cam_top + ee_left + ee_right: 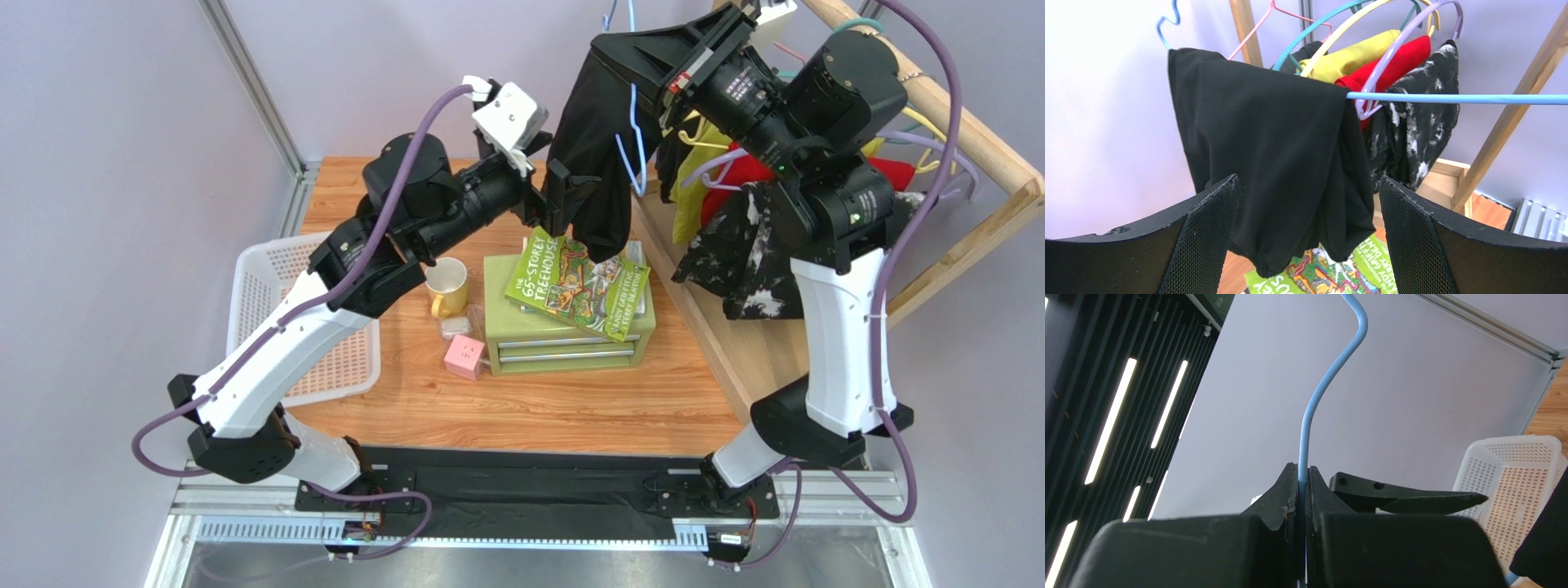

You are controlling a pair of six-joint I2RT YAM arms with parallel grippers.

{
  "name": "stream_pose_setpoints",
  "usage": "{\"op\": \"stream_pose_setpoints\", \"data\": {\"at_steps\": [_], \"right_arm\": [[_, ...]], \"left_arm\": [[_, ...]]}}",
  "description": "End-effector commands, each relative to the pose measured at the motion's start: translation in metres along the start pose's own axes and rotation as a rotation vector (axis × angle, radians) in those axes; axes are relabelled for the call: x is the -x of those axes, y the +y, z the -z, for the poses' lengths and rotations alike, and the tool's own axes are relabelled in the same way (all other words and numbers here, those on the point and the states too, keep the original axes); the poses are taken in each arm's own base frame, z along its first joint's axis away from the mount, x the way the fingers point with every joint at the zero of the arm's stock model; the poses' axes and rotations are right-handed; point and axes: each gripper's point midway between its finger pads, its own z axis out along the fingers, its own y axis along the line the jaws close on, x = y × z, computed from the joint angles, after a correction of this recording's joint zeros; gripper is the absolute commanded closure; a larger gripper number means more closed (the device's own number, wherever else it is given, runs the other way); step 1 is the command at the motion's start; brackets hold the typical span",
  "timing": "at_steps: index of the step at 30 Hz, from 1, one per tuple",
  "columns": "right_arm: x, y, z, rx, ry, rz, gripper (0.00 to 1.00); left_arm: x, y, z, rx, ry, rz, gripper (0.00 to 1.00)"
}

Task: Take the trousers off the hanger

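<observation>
The right gripper (1303, 484) is clamping its 2 fingers tight on the wire of a blue hanger (1324, 386), holding it up in the air above the table (589, 398). A pair of plain black trousers (1272, 153) is hanging folded over that hanger's bar, its lower end dangling just above a green book (586, 284) that is lying on a green drawer box (577, 337).

The left gripper (1306, 236) is standing wide apart — nothing between its 2 padded fingers (1207, 239) — and is facing the black trousers from close by, level with their lower half. From the overhead view its tips seem to be right at the cloth's edge, though whether they are touching it cannot be told.

Behind, more garments are hanging on coloured hangers from a wooden rack (969, 135): a yellow-green one (1352, 58), a red one (1398, 61) and a black one with white speckles (1419, 116), bunched side by side — a further dark one is barely showing behind them.

On the table, a yellow mug (448, 286) and a pink cube (465, 357) are sitting left of the drawer box, and a white basket (276, 276) is lying near the left edge.
</observation>
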Motion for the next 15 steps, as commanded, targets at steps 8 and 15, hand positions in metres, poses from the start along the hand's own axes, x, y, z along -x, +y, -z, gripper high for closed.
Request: {"op": "stream_pose_setpoints", "data": {"at_steps": [8,15], "right_arm": [[0.004,0.117,0.072,0.333,-0.103,0.124,1.00],[0.002,0.124,0.085,0.343,-0.114,0.117,1.00]], "left_arm": [[0.025,-0.015,-0.020,-0.030,-0.097,0.070,0.14],[0.025,-0.020,-0.030,-0.032,-0.106,0.094,0.15]]}}
